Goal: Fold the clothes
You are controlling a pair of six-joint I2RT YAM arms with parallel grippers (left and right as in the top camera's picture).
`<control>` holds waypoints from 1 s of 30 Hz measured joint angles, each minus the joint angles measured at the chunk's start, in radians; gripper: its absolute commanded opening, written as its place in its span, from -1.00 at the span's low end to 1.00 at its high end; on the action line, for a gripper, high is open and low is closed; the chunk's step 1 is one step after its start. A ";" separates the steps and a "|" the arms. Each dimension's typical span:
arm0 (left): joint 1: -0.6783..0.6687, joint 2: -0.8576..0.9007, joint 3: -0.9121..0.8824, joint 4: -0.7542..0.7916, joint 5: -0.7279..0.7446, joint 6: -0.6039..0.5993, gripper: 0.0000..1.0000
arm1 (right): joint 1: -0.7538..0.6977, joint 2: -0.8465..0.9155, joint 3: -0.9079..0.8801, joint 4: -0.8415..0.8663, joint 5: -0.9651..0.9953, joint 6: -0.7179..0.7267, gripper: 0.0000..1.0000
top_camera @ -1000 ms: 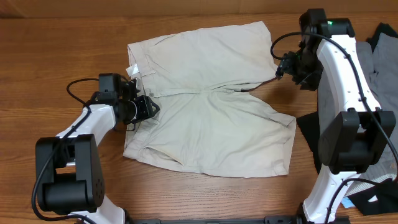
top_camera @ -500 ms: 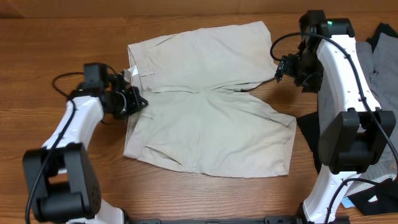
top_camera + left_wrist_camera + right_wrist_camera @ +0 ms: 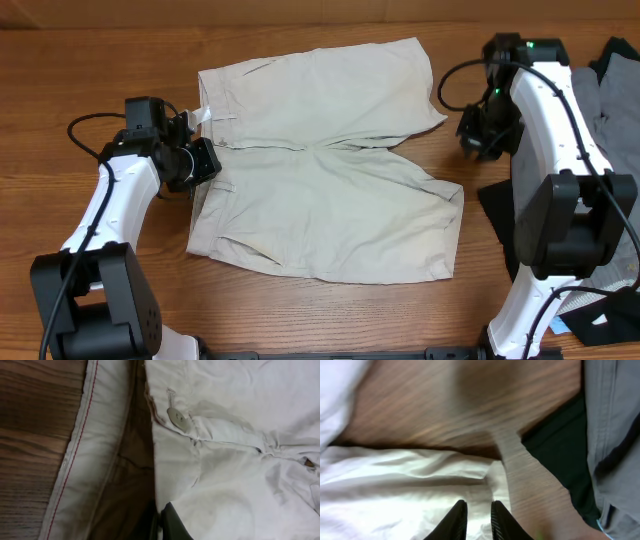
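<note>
Left gripper [image 3: 207, 160] is clamped on the shorts [image 3: 330, 190], arm outstretched. Right gripper [image 3: 475, 510] points down, jaws narrowly apart.

Overhead top-down, both wrists close on shorts [image 3: 320, 180]

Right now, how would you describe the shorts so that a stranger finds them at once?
Start from the wooden table. In its middle, light beige shorts lie spread flat, waistband toward the robot's left. Unlike the grey garment and black garment at the right edge, they are pale and carry a button.
</note>
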 measured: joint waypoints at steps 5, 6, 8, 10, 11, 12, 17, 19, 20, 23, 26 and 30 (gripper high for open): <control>0.000 0.000 0.000 -0.003 -0.011 0.000 -0.92 | -0.014 0.000 -0.155 0.095 -0.012 0.006 -0.88; 0.000 0.000 0.000 -0.008 -0.012 0.000 -0.92 | -0.015 0.000 -0.180 0.106 -0.015 0.007 -0.88; 0.000 0.000 0.000 -0.010 -0.014 0.000 -0.92 | -0.015 0.000 -0.220 0.125 -0.021 0.006 -0.88; 0.000 0.000 0.000 -0.010 -0.015 0.000 -0.92 | -0.016 0.000 -0.245 0.139 -0.023 0.007 -0.88; 0.000 0.000 0.000 -0.011 -0.015 0.000 -0.92 | -0.017 0.000 -0.256 0.143 -0.026 0.007 -0.88; 0.000 0.000 0.000 -0.011 -0.015 0.000 -0.92 | -0.018 0.000 -0.262 0.142 -0.029 0.007 -0.88; 0.000 0.000 0.000 -0.011 -0.015 0.000 -0.92 | -0.031 0.000 -0.288 0.136 -0.029 0.006 -0.88; 0.000 0.000 0.000 -0.011 -0.018 0.000 -0.92 | -0.033 0.000 -0.311 0.150 -0.030 0.005 -0.87; 0.000 0.000 0.000 -0.011 -0.019 0.000 -0.92 | -0.034 0.000 -0.327 0.160 -0.033 0.002 -0.87; 0.000 0.000 0.000 -0.011 -0.019 0.000 -0.92 | -0.034 0.000 -0.376 0.208 -0.069 -0.014 -0.86; 0.000 0.000 0.000 -0.012 -0.019 0.000 -0.92 | -0.034 0.000 -0.410 0.247 -0.104 -0.026 -0.85; 0.000 0.000 0.000 -0.018 -0.019 0.000 -0.92 | -0.034 0.000 -0.446 0.317 -0.128 -0.035 -0.84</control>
